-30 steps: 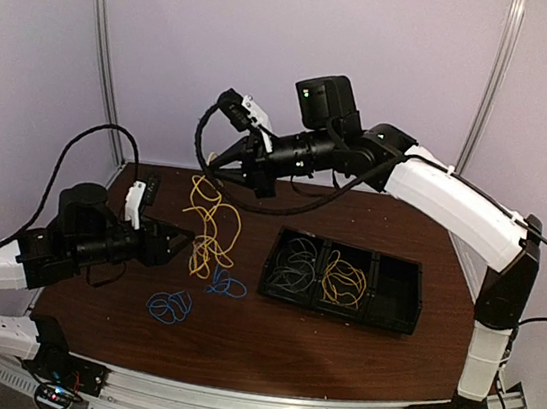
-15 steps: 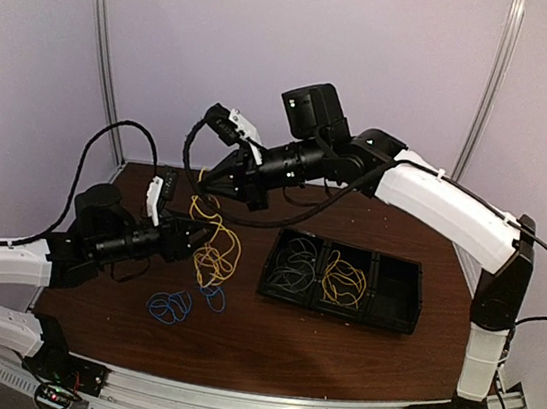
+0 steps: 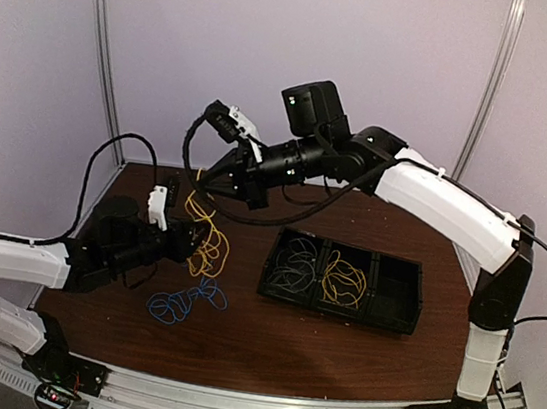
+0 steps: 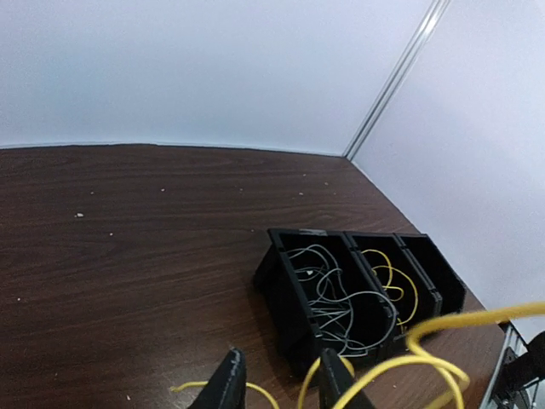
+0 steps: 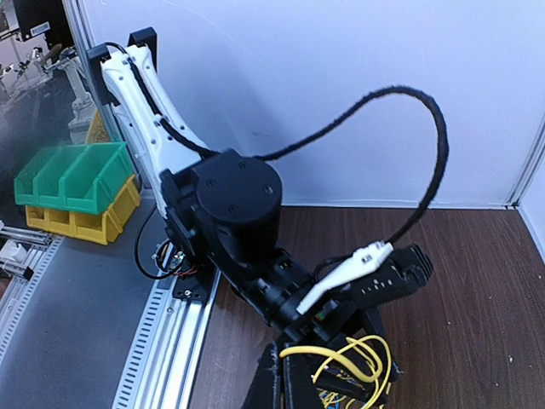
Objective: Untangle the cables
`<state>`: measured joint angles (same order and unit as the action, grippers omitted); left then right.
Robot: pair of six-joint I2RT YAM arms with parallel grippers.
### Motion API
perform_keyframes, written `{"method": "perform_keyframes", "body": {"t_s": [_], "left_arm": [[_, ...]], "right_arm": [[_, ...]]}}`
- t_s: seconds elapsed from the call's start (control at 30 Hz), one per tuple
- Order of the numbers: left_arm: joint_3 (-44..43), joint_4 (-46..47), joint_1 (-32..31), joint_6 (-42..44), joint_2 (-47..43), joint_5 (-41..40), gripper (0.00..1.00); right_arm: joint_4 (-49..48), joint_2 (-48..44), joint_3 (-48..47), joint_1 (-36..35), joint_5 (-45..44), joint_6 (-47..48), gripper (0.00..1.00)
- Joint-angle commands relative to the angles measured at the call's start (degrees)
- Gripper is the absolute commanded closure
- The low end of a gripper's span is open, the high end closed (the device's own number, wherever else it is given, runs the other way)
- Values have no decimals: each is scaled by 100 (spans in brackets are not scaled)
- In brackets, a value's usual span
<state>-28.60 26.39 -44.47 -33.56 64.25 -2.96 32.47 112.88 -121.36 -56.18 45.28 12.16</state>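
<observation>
My right gripper [image 3: 200,184] hangs above the table's left half, shut on a yellow cable [image 3: 210,240] that dangles in loops down to the wood. In the right wrist view the right gripper [image 5: 282,377] has its fingers pressed together, and the yellow cable [image 5: 362,354] comes out of them. My left gripper [image 3: 191,241] is pushed in among those hanging loops. In the left wrist view the left gripper [image 4: 279,385] has its jaws apart, with yellow strands [image 4: 443,325] running between and beside the tips. A blue cable [image 3: 185,301] lies on the table just below the loops.
A black three-compartment tray [image 3: 392,319] sits right of centre. A grey cable [image 3: 296,259] lies in its left bin and a yellow one [image 3: 345,281] in the middle bin. Close ahead in the left wrist view is the tray [image 4: 278,277]. Purple walls close the back and sides.
My left arm has reached forward and right into the yellow loops while its jaws narrowed. The right gripper has shifted slightly left. The yellow cable has bunched up and the blue loops have drawn together.
</observation>
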Motion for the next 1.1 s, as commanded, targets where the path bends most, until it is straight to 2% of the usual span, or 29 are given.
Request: {"method": "perform_keyframes", "body": {"t_s": [0.0, 0.1, 0.23, 0.53, 0.83, 1.07], "left_arm": [[199, 1336, -26, -10, 910, -772, 70], [-100, 1695, -18, 3, 1862, -1141, 70], [-478, 1800, -16, -206, 2800, -1133, 71], [-391, 1656, 105, -493, 3471, -1421, 73], [-262, 1242, 123, -434, 2984, -1397, 71], [-157, 1029, 106, -14, 1624, -832, 51]], "right_arm": [[51, -302, -282, -42, 656, -134, 100], [23, -555, -470, -42, 969, -239, 100], [187, -887, -668, -42, 929, -47, 100], [507, -1166, -1139, 139, 886, 286, 100], [513, -1391, -892, 473, 640, 379, 100], [447, -1615, -338, 736, 378, 502, 100]]}}
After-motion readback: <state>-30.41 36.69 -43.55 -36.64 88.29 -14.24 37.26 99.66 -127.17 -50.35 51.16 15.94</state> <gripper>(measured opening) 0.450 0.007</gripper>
